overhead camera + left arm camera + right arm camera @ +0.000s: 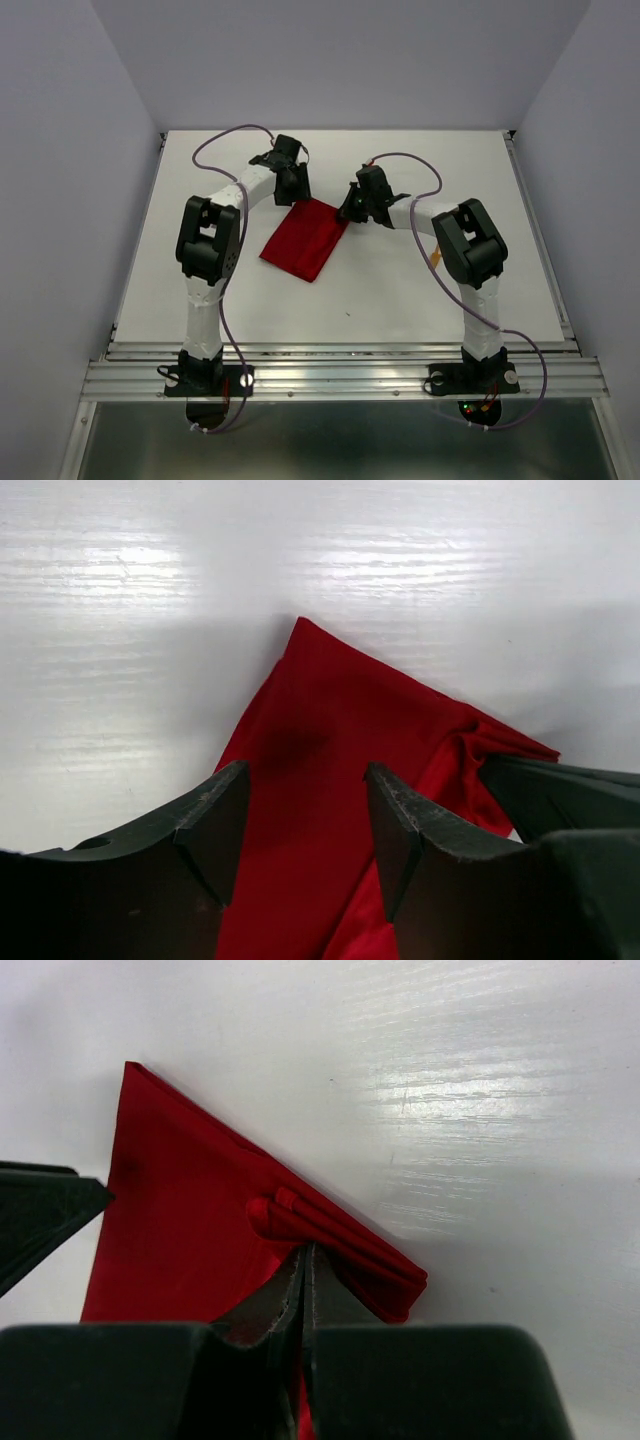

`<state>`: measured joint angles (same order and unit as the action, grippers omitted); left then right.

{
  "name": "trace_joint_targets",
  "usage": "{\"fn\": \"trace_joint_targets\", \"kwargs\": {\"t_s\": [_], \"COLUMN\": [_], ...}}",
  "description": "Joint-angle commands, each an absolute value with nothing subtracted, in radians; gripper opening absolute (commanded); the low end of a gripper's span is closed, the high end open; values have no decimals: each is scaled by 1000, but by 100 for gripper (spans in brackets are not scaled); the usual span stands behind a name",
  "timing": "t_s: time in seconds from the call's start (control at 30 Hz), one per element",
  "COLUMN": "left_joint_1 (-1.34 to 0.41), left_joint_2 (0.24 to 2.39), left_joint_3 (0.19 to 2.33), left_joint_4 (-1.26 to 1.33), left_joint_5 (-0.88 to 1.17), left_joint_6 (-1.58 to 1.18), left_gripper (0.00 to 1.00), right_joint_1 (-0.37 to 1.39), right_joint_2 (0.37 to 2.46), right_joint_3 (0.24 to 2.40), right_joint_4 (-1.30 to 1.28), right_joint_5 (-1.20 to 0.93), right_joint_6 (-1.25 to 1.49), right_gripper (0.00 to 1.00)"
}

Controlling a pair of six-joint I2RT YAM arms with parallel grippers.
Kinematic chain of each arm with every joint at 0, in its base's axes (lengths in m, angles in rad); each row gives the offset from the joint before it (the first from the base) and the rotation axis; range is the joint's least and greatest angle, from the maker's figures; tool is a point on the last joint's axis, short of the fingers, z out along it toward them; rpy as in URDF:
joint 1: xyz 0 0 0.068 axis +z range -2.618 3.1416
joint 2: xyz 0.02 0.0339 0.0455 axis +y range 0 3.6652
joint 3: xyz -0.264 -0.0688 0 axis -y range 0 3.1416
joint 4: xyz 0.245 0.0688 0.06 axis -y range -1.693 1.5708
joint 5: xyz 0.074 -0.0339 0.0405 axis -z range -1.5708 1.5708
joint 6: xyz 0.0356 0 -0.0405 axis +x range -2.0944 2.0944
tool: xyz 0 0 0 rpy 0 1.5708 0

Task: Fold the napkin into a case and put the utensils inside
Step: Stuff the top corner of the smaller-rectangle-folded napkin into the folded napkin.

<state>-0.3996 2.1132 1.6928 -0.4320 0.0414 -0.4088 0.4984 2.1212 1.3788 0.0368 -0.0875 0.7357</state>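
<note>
The red napkin (pixel 305 240) lies folded into a slanted rectangle at mid-table. My left gripper (pixel 297 197) hovers over its far left corner, open, with bare red cloth (pixel 300 820) between the fingers and nothing held. My right gripper (pixel 305 1256) is at the far right corner (pixel 345 214), shut on a bunched fold of the napkin (pixel 340 1245). The cloth puckers into ridges at its tips. A sliver of an orange utensil (pixel 437 256) shows beside the right arm's elbow; the rest is hidden.
White table (pixel 400 300) with raised side rails and a metal rail along the near edge (pixel 340 375). The right gripper's finger (pixel 560 790) appears in the left wrist view, close beside the left jaws. Purple cables loop over both arms.
</note>
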Motion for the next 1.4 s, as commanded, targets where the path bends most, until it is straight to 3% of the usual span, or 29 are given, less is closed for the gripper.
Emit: {"fn": "trace_joint_targets", "kwargs": {"t_s": [0.0, 0.33, 0.57, 0.67, 0.77, 0.8, 1.37], "left_joint_1": [-385, -356, -354, -357, -360, -360, -433], "left_joint_2": [2163, 2284, 2301, 2304, 2304, 2304, 2106], "left_joint_3": [1749, 1853, 1839, 1839, 1841, 1845, 1753], "left_joint_4": [-437, -472, -471, -479, -483, -491, -476], "left_joint_5": [63, 158, 176, 169, 169, 169, 95], "left_joint_6": [-403, -374, -362, -356, -348, -348, -353], "left_gripper": [61, 62, 50, 40, 16, 0, 0], "right_joint_1": [499, 499, 499, 499, 499, 499, 499], "right_joint_2": [2135, 2149, 2146, 2146, 2148, 2151, 2171], "right_joint_3": [1384, 1401, 1402, 1405, 1413, 1414, 1436], "right_joint_4": [48, 34, 29, 28, 23, 18, 2], "right_joint_5": [-98, -110, -104, -104, -104, -104, -92], "right_joint_6": [710, 710, 707, 706, 706, 704, 696], "right_gripper": [2, 2, 2, 2, 2, 2, 2]}}
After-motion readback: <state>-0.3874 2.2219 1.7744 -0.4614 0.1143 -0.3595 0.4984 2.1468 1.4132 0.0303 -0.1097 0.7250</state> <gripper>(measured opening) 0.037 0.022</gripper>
